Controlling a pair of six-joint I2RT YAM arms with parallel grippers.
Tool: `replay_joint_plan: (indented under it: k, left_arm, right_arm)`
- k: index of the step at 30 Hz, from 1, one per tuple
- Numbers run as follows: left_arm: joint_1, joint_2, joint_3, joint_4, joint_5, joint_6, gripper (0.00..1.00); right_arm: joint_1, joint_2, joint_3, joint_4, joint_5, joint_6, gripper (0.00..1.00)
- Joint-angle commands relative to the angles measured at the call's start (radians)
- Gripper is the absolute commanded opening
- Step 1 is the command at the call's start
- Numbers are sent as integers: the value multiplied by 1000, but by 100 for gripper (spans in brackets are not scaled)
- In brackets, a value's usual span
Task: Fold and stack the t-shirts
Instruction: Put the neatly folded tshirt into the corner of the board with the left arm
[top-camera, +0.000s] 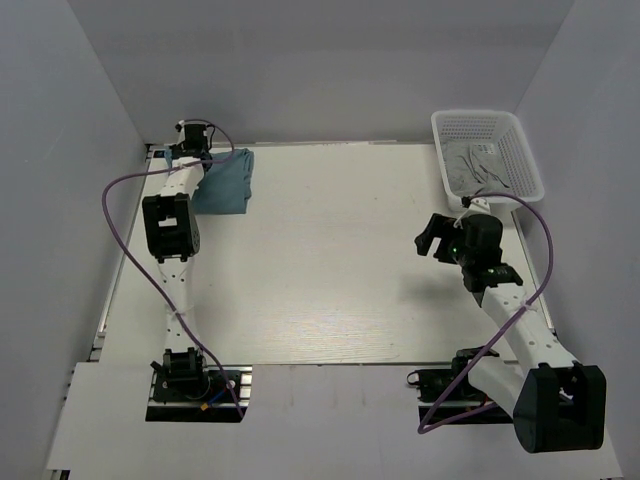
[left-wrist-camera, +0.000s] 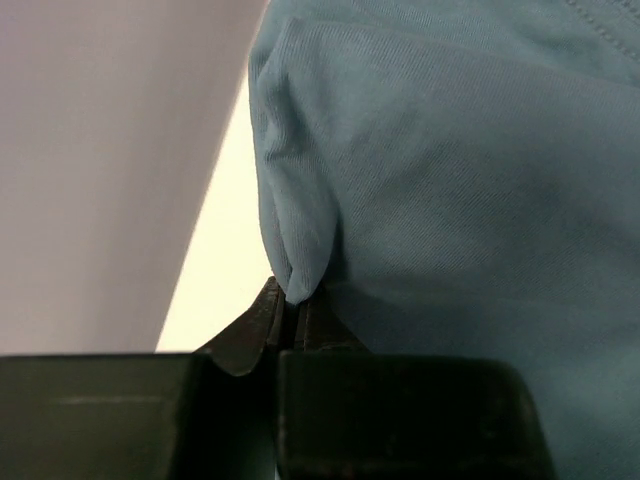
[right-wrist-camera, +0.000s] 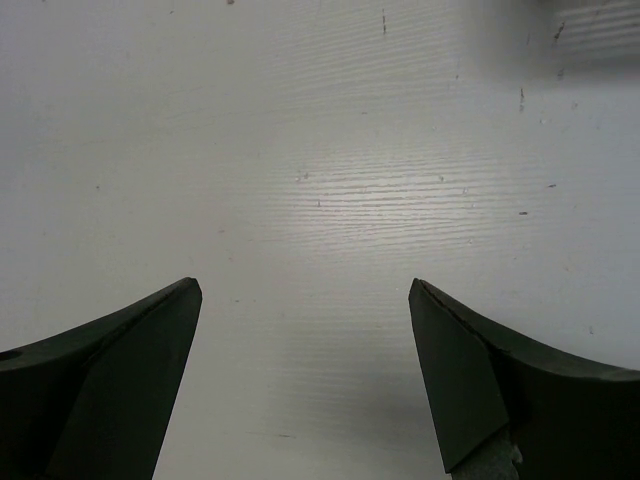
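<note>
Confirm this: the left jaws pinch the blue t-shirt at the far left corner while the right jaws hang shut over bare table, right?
Not quite: the right wrist view shows the right jaws wide open over bare table. The left jaws do pinch the blue t-shirt.

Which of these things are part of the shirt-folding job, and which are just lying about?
Part of the job:
blue t-shirt, folded at the far left corner
left gripper, pinching its edge
right gripper, open over the table

Lying about:
white basket holding grey cloth, possibly more shirts
purple cables
</note>
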Motion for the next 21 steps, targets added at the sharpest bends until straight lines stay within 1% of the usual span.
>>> replay_joint_plan:
  k: [1, 2, 5, 9, 11, 15, 16, 17, 18, 19, 20, 21]
  left_arm:
    - [38, -49, 58, 91, -30, 36, 0]
    - [38, -49, 58, 102, 0, 36, 0]
    - [38, -58, 38, 137, 22, 51, 0]
    - [56, -26, 61, 149, -31, 70, 0]
    - [67, -26, 61, 149, -10, 61, 0]
    - [76, -15, 82, 137, -19, 38, 0]
    - [85, -15, 82, 149, -39, 38, 11]
    - [85, -15, 82, 149, -56, 24, 28]
    - [85, -15, 92, 149, -67, 12, 42]
    - [85, -15, 102, 149, -49, 2, 46]
    - [85, -24, 116, 116, -39, -14, 50]
    - [85, -24, 130, 78, -51, -34, 61]
  right_arm:
    - [-2, -21, -7, 59, 54, 7, 90]
    - [-3, -20, -8, 87, 55, 5, 90]
    - [-3, -6, -11, 97, 40, 16, 90]
    - [-2, 23, -2, 91, 32, 11, 90]
    - [-2, 41, 7, 78, 23, 13, 90]
    - [-2, 80, 21, 85, 5, 21, 90]
    - [1, 84, 25, 83, 0, 21, 90]
    - [1, 86, 27, 82, 0, 27, 90]
    - [0, 91, 27, 83, 3, 28, 90]
    - [1, 86, 27, 86, 3, 27, 90]
    - [1, 86, 26, 86, 3, 30, 90]
    - [1, 80, 25, 83, 5, 33, 90]
